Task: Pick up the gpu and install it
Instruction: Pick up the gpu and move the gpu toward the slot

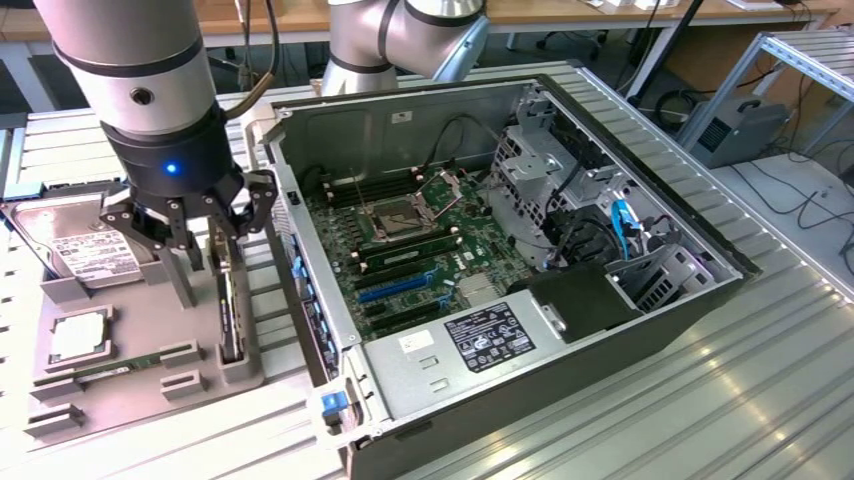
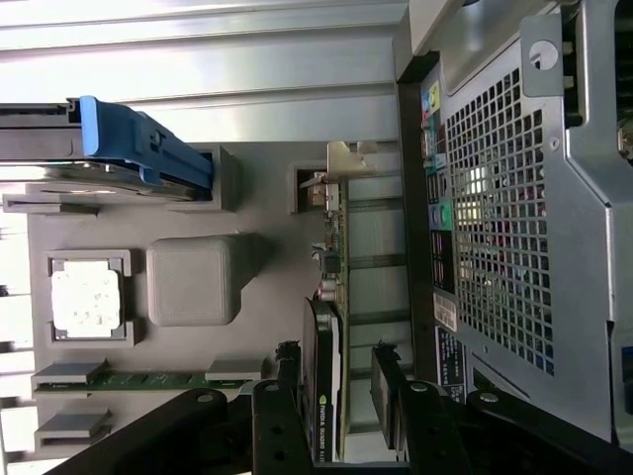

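Straddling the thin black gpu card [image 2: 331,336] upright in its grey holder [image 1: 127,395], the released end effector [image 1: 214,250] likely needs a square squeeze for pickup.

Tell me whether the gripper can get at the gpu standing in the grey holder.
Probably yes. The open gripper straddles the gpu, which stands on edge in the grey holder, and nothing sits in the way.

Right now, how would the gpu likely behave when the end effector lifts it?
The gpu is a thin board standing on edge in the grey holder: probably stiff, but apt to tip once unsupported. Its bare circuit side looks fragile, so hard squeezing seems risky.
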Controlling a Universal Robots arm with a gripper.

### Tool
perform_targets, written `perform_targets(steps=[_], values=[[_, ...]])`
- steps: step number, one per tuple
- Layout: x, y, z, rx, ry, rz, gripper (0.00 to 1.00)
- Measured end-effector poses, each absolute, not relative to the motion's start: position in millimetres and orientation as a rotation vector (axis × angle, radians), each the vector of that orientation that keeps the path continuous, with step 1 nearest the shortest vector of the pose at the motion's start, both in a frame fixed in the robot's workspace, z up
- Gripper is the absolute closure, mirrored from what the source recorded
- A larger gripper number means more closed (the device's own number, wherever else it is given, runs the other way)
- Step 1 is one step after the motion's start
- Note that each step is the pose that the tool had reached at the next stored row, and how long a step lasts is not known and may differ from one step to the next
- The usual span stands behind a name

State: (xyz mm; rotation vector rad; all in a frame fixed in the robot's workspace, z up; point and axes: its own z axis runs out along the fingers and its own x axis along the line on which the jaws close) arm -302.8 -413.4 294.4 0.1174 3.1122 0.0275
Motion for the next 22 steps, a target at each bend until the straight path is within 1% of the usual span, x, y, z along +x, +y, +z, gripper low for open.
perform_targets(steps=[22], values=[[-302.8,-413.7,289.2,0.117,3.112,0.028,0.58]])
